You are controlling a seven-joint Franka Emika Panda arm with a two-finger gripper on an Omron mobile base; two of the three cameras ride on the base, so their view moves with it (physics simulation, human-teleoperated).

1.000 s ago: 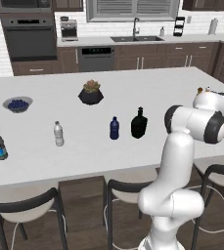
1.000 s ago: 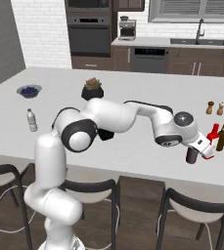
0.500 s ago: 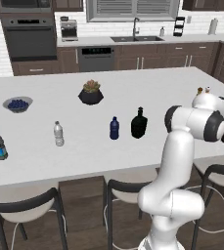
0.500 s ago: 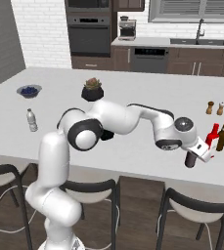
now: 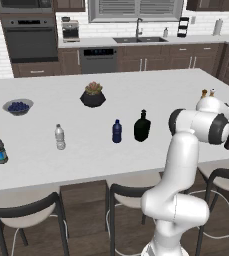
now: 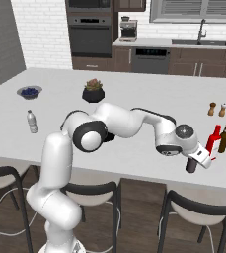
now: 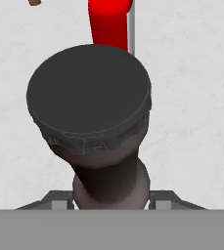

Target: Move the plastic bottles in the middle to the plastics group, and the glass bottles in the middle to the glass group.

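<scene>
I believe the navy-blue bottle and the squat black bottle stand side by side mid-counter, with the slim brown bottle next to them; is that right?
Not quite: the slim brown bottle stands at the counter's far end beside the red bottle, as the right base view shows. The navy-blue bottle and the squat black bottle do stand side by side mid-counter.
</scene>
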